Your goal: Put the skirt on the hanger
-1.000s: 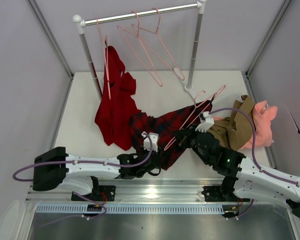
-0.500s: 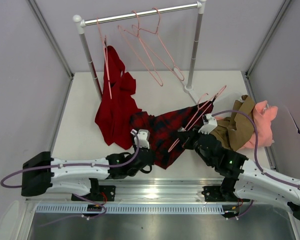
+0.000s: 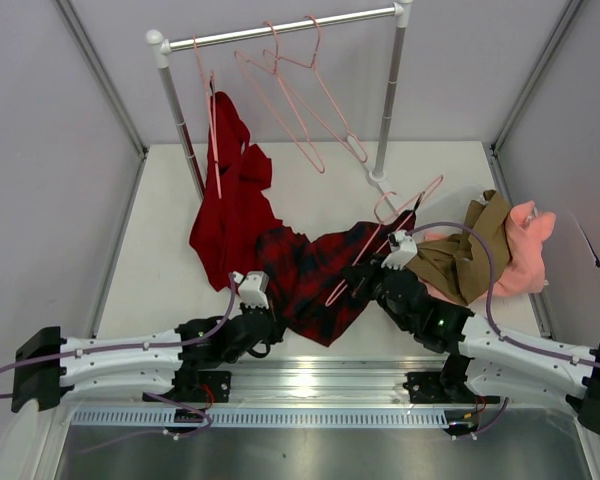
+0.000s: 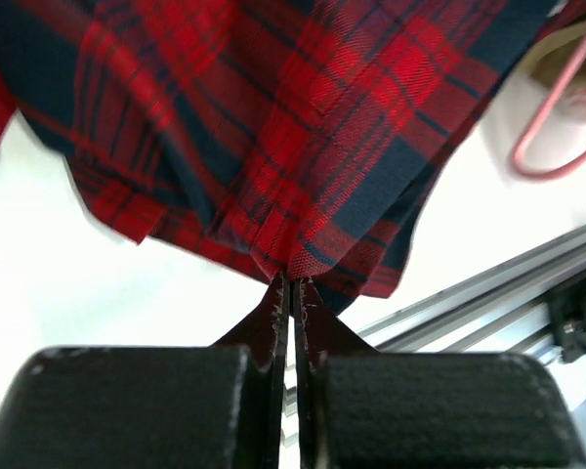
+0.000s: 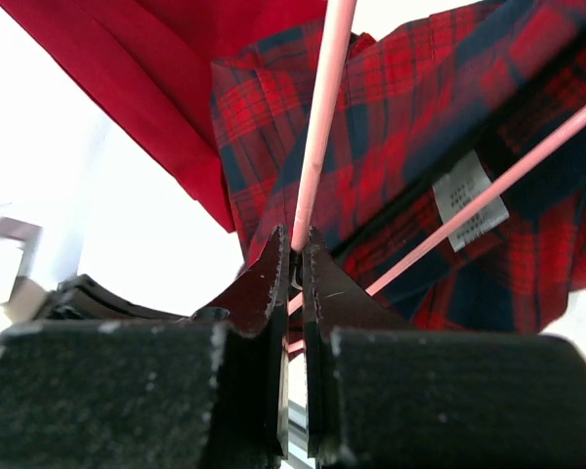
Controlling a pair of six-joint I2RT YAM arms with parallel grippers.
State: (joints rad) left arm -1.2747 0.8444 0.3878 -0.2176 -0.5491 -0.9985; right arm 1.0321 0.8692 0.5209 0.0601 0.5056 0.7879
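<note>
The red and navy plaid skirt point(image 3: 315, 275) lies crumpled near the table's front middle; it fills the left wrist view point(image 4: 293, 127) and shows in the right wrist view point(image 5: 449, 176). My left gripper point(image 3: 263, 322) is shut on the skirt's lower left hem point(image 4: 291, 276). The pale-pink hanger point(image 3: 380, 245) lies slanted across the skirt, hook toward the rack post. My right gripper point(image 3: 358, 288) is shut on the hanger's lower end point(image 5: 317, 137). A white label point(image 5: 469, 200) shows on the skirt.
A plain red garment point(image 3: 232, 215) hangs from the rack point(image 3: 280, 30) at back left, draping onto the table. Pink hangers point(image 3: 305, 95) hang on the rail. Tan point(image 3: 470, 255) and pink point(image 3: 525, 250) clothes lie at the right. The rack post point(image 3: 388, 100) stands behind the skirt.
My left arm has drawn back toward the near left, pulling the skirt's hem with it. My right gripper and the hanger have moved slightly down.
</note>
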